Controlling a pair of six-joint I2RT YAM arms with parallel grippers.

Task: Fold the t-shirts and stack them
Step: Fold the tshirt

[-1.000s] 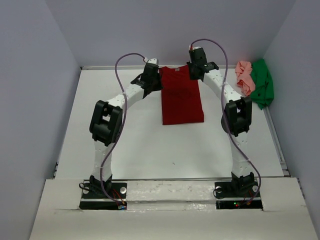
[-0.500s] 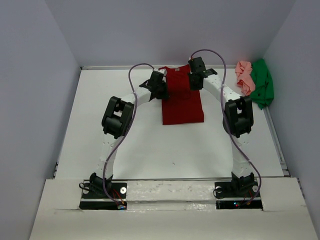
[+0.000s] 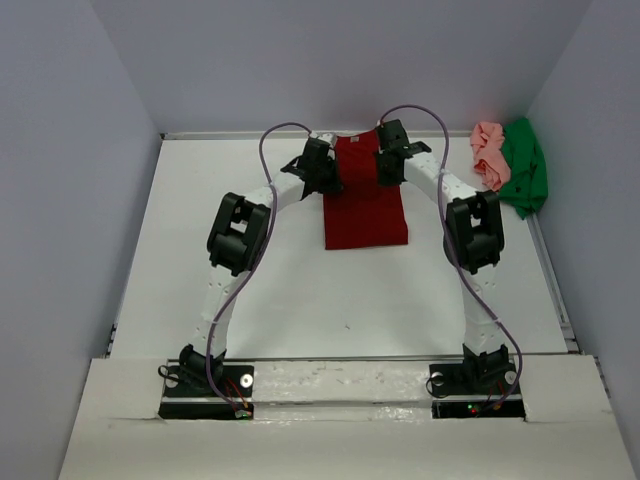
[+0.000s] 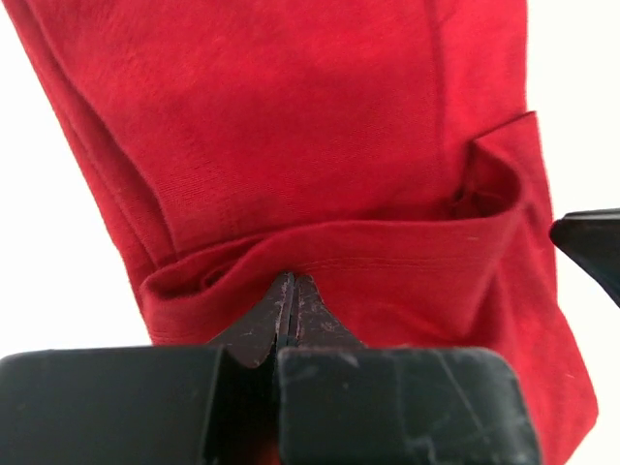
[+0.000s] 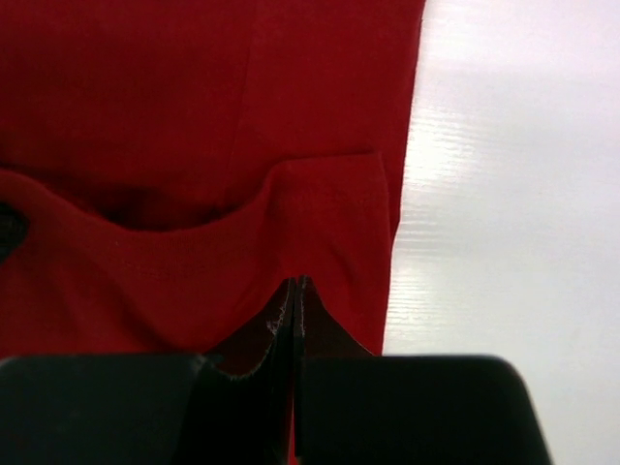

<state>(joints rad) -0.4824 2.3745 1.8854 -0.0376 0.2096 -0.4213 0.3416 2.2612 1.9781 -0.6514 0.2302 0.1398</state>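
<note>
The dark red t-shirt lies as a long narrow strip in the middle of the table, far end away from the arm bases. My left gripper is shut on the left end of the hem folded over the shirt's middle, and the right gripper is shut on its right end. In the left wrist view the red cloth curls over in a raised fold just beyond the pinched fingertips. The right wrist view shows the same lifted hem of red cloth at its closed tips. The pink t-shirt and the green t-shirt lie crumpled at the far right.
White table with grey walls on three sides. The pink and green heap sits against the right wall. In the left wrist view, a dark part of the right gripper shows at the right edge.
Both grippers have come a little toward the near side, bringing the red shirt's far end up into a fold. The left arm's elbow has swung right.
</note>
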